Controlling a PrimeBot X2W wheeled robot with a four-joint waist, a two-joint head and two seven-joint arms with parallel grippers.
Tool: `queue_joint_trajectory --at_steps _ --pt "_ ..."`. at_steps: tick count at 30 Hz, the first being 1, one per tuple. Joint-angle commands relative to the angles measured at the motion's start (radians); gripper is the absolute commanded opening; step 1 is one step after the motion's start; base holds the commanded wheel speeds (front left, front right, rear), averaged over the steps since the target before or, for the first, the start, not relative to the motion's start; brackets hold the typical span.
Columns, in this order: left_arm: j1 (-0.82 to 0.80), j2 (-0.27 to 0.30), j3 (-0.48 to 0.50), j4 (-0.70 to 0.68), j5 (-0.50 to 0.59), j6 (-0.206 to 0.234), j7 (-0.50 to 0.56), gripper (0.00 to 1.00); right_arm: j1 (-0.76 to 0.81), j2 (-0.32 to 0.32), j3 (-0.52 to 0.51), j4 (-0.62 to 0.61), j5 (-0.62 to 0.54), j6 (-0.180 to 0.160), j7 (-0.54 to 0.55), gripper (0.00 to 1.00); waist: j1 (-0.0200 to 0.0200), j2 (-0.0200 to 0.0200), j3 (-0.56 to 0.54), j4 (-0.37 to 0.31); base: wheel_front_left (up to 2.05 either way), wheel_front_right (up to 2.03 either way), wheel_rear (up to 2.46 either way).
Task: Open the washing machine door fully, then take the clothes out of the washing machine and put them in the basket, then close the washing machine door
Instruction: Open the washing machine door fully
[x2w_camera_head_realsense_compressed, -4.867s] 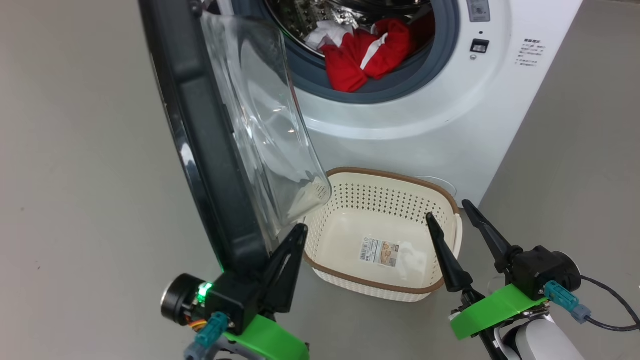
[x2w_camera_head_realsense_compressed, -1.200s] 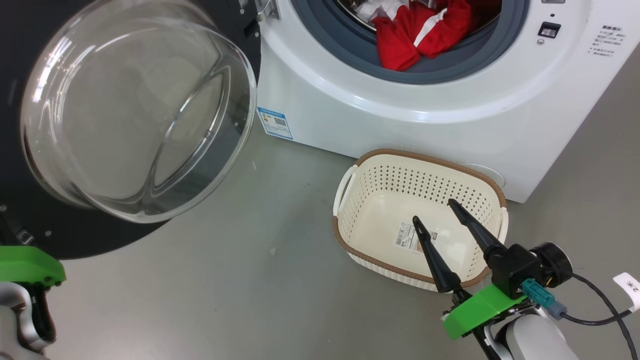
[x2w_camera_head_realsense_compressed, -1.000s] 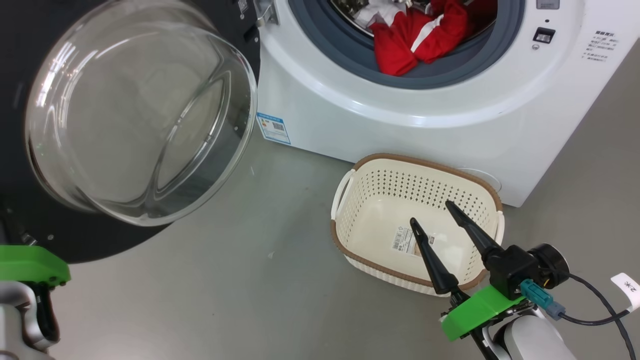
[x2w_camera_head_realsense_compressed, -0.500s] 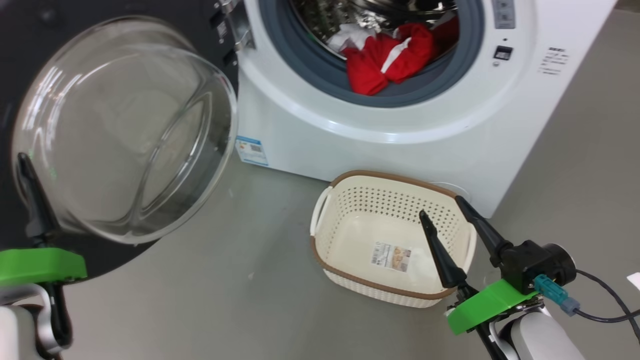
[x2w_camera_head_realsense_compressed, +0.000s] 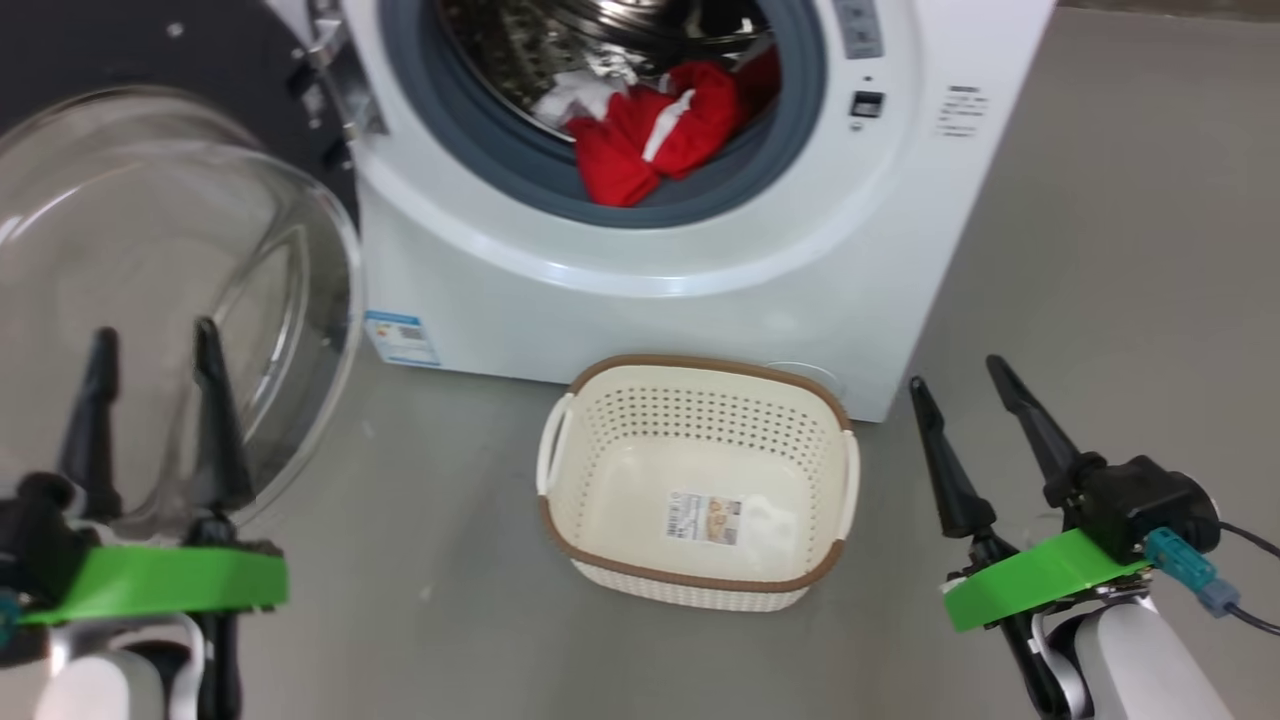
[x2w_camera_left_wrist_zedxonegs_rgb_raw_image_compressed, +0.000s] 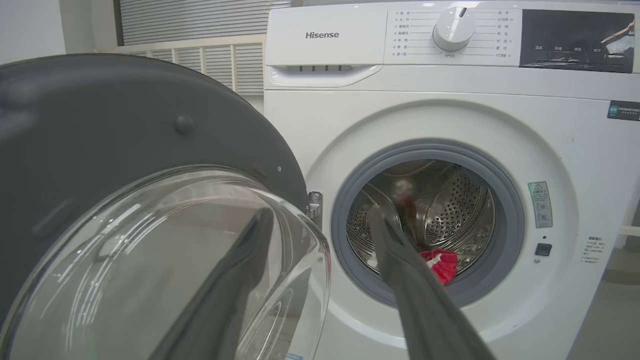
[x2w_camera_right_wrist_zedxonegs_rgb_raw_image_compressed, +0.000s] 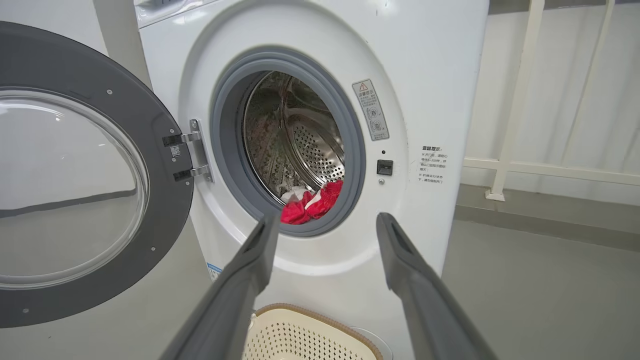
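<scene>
Head view: our left gripper (x2w_camera_head_realsense_compressed: 155, 335) and right gripper (x2w_camera_head_realsense_compressed: 955, 372) both spread, holding nothing. Basket (x2w_camera_head_realsense_compressed: 700, 365) on floor (x2w_camera_head_realsense_compressed: 450, 600), just before washing machine (x2w_camera_head_realsense_compressed: 700, 290). Clothes (x2w_camera_head_realsense_compressed: 650, 135) in drum (x2w_camera_head_realsense_compressed: 520, 50).

Left wrist view: washing machine door (x2w_camera_left_wrist_zedxonegs_rgb_raw_image_compressed: 150, 130) swung wide.

Right wrist view: we note red clothes low at the drum mouth.

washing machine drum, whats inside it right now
Red clothes with white trim lie bunched at the front lip of the steel drum, with a white garment just behind them. Anything under or behind that pile is covered, so I can't tell how many pieces there are.
</scene>
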Motion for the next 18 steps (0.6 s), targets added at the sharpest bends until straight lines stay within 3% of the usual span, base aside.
queue_joint_trajectory --at_steps 1,9,18 --pt "0.004 0.020 0.019 -0.035 -0.011 -0.011 0.004 1.00 -0.017 0.003 0.008 -0.032 0.002 0.003 -0.006 1.00 0.0000 -0.0001 -0.004 -0.047 0.00 0.00 0.00" --pt "0.074 0.000 0.016 -0.056 -0.063 -0.044 -0.020 1.00 -0.015 0.003 -0.040 -0.046 -0.027 0.003 -0.006 1.00 0.0000 -0.0001 -0.015 -0.137 0.00 0.00 0.00" --pt "0.178 0.028 0.026 -0.071 -0.076 -0.072 -0.043 1.00 0.009 0.003 -0.025 -0.061 -0.042 0.003 -0.006 1.00 0.0000 -0.0001 -0.041 -0.244 0.00 0.00 0.00"
